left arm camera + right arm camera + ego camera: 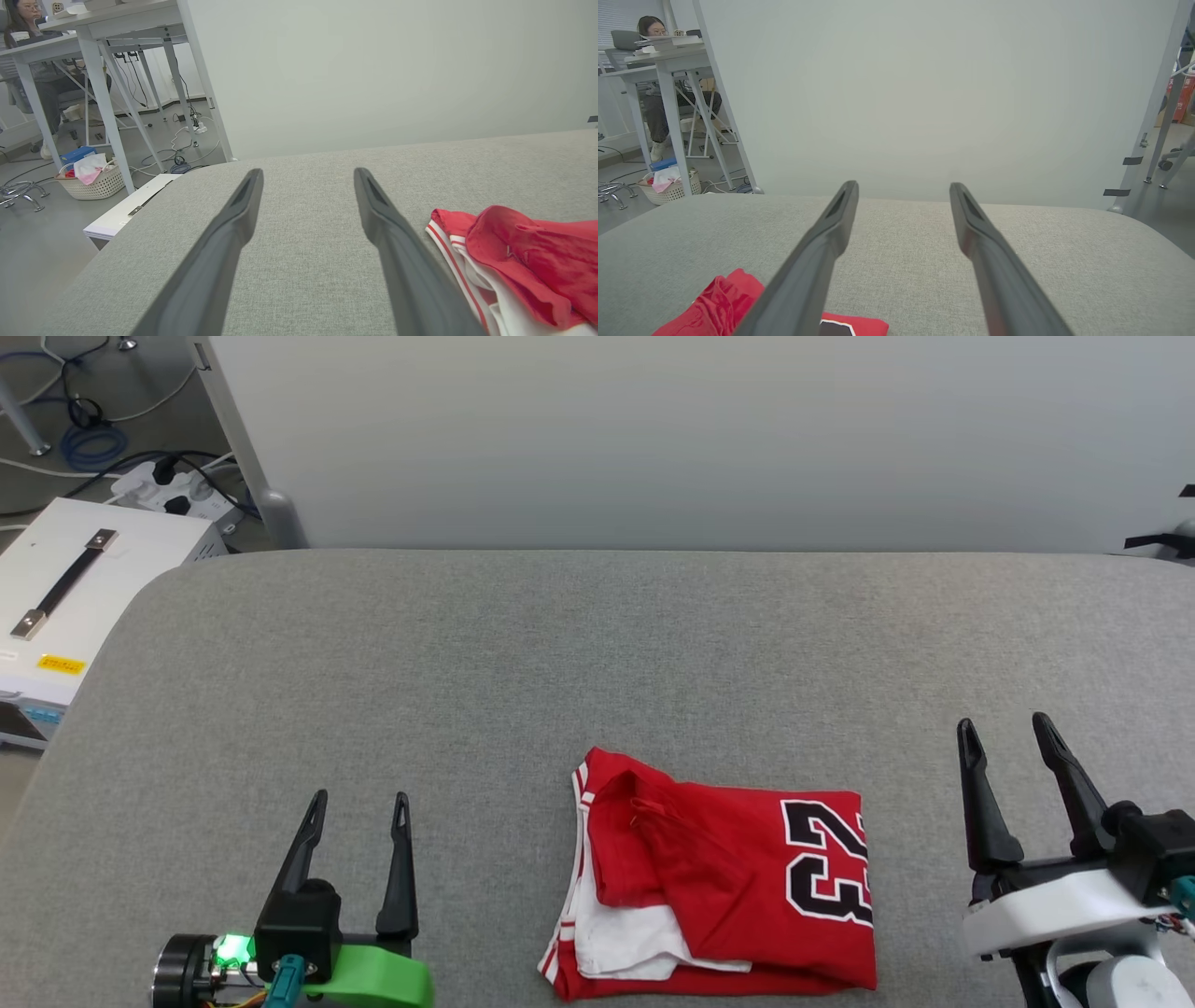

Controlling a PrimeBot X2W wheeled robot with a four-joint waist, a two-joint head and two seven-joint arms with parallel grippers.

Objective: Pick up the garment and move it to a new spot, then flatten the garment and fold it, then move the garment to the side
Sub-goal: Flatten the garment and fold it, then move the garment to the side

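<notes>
Risk is lying in the layered garment (719, 877) between left gripper (360, 795) and right gripper (1003, 721), jaws spread and empty: a shallow pinch may be lifting one layer only.

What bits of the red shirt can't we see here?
- Head view: the garment is folded over, so its underside is hidden.
- Left wrist view: the right and bottom edges cut it off.
- Right wrist view: the left claw and the bottom edge hide most of it.
</notes>
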